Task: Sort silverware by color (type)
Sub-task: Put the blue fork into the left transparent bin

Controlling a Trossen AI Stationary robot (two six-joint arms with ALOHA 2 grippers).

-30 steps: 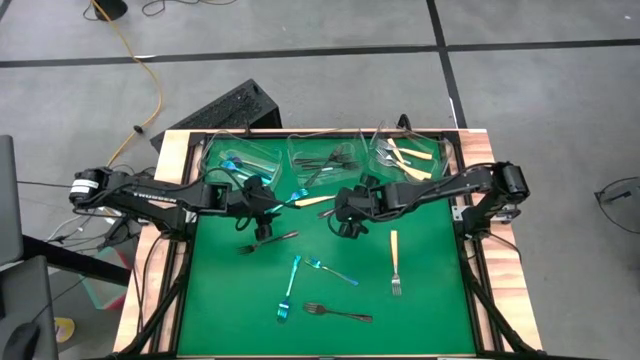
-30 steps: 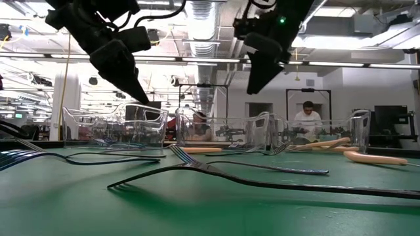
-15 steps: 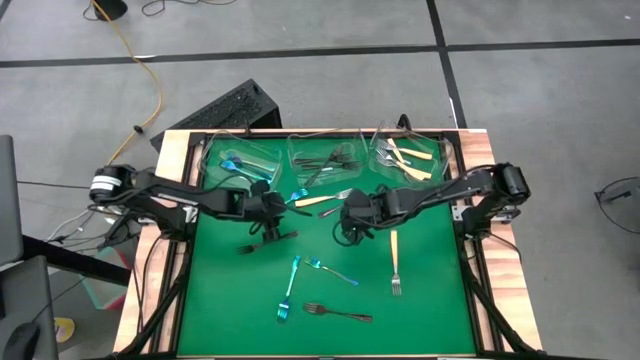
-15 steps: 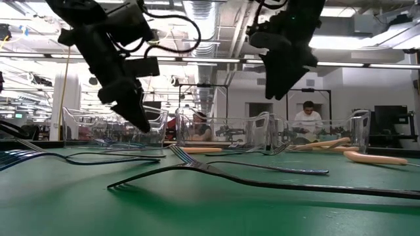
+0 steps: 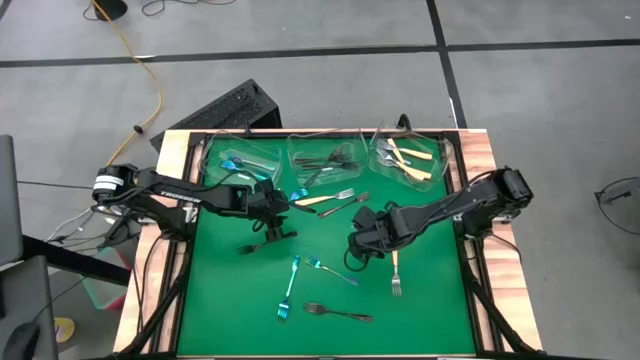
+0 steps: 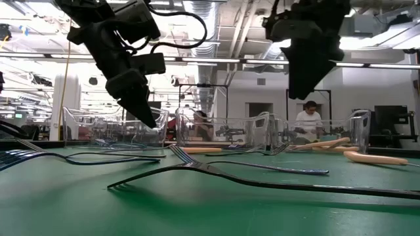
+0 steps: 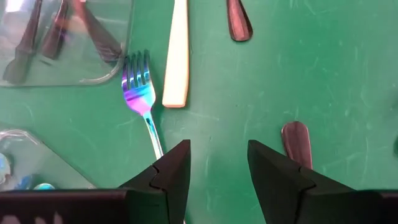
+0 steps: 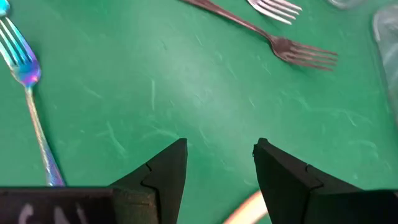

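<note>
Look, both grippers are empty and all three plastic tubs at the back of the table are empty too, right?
Not quite. Both the left gripper and right gripper are open and empty, but the three tubs are not empty: the high view shows forks already lying inside each one.

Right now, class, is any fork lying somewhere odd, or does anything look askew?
Nothing is damaged or spilled. Several forks lie loose on the green mat, unsorted: a cream-handled fork, a blue fork, a dark fork. Both grippers hang open, empty.
</note>
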